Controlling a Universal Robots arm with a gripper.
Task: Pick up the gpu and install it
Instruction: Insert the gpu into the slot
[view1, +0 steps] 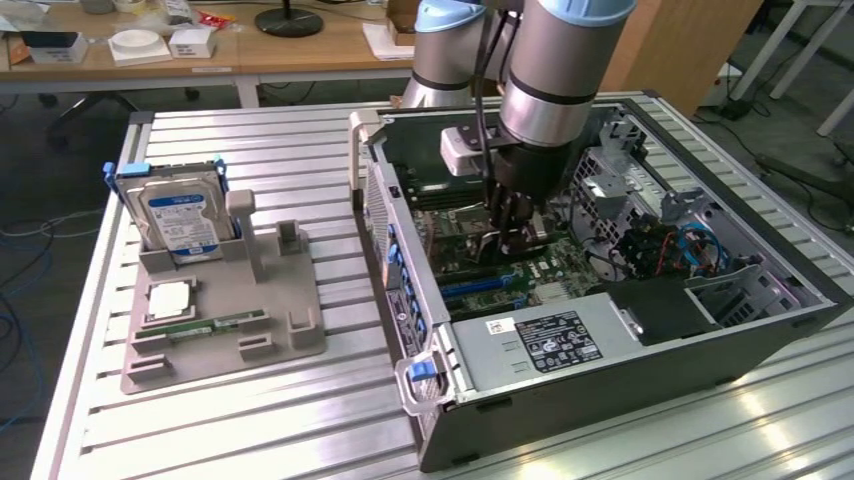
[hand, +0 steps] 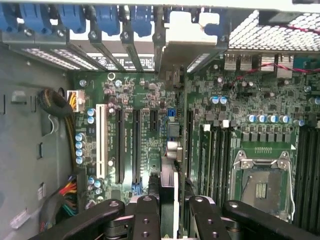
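- Your gripper (hand: 174, 216) is clamping narrowly on the thin, flat green-and-black gpu card (hand: 168, 192), keeping it edge-on for slotting.
- The card is hanging inside the open black computer case (view1: 641, 390), just above the green motherboard (hand: 145, 100) and its long slots.

The case (view1: 387, 200) walls hem the gripper (hand: 174, 202) in; bare slots (hand: 120, 145) leave room beside the gpu (hand: 169, 172) (cables (hand: 56, 105) crowd one wall), and a power supply (view1: 561, 340) blocks one end.

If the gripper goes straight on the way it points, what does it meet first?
The gpu clamped in its fingers would touch the motherboard first, among the expansion slots; how near is unclear.
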